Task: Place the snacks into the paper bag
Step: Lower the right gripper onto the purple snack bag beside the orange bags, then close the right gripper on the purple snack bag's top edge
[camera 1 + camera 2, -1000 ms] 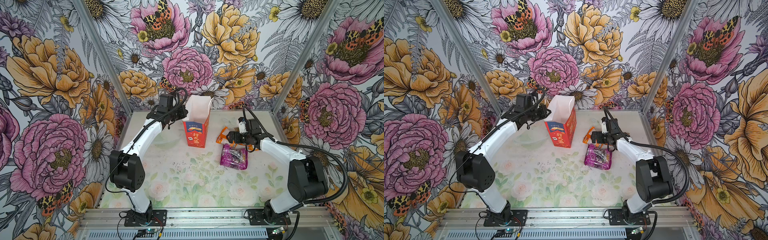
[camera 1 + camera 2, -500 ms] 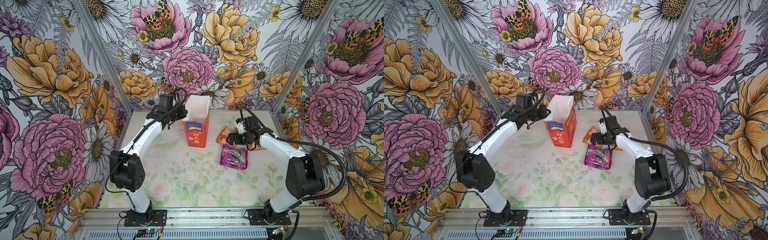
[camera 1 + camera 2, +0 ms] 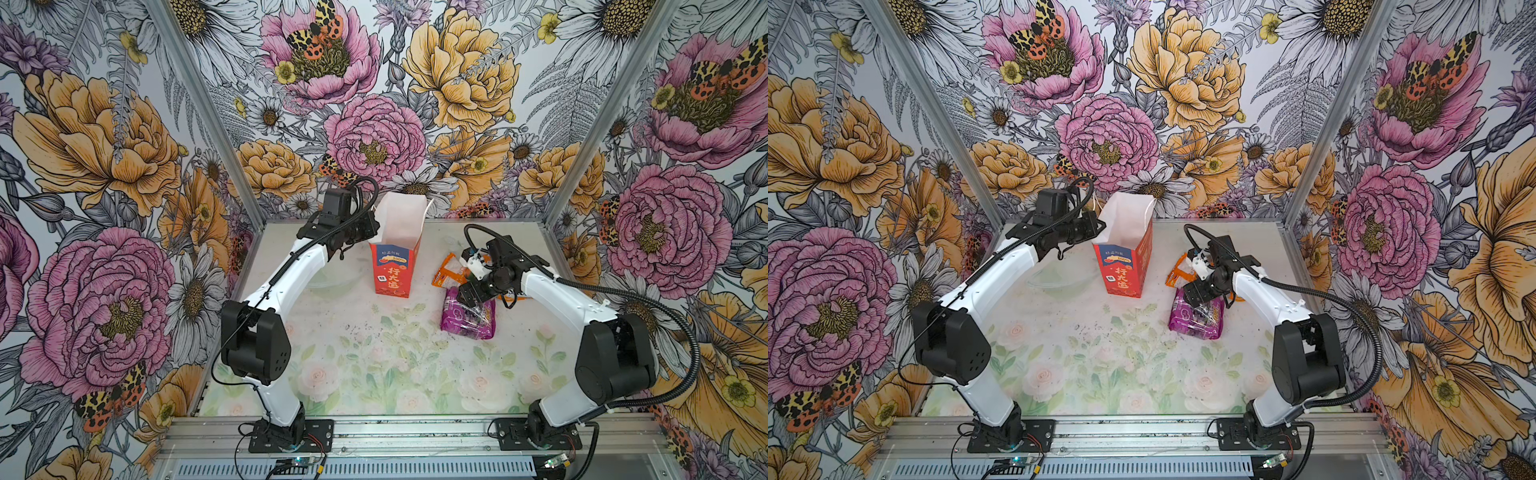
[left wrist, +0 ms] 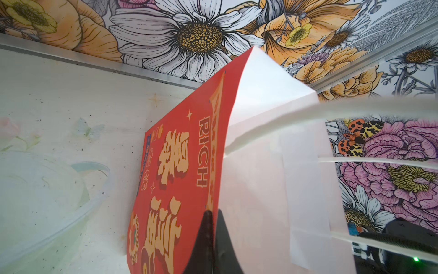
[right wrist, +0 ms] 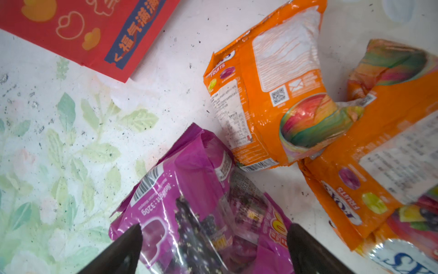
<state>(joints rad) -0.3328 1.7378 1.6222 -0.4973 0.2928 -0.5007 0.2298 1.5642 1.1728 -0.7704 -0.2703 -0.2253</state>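
Snack run: a magenta packet (image 5: pixel 201 213) lies flat on the floral bench (image 3: pixel 374 357), to the right of the upright red paper bag (image 3: pixel 395 266) in both top views. An orange packet (image 5: pixel 267 99) sits crumpled just beside it, touching a second orange packet (image 5: pixel 379 166). The right end effector (image 5: pixel 214 233) hangs over the magenta packet with its jaws spread wide on either side; contact with the plastic cannot be told. At the bag's open top, the left end effector (image 4: pixel 212 237) is pinched tight on the side wall, one finger on the red outside and one on the white inside.
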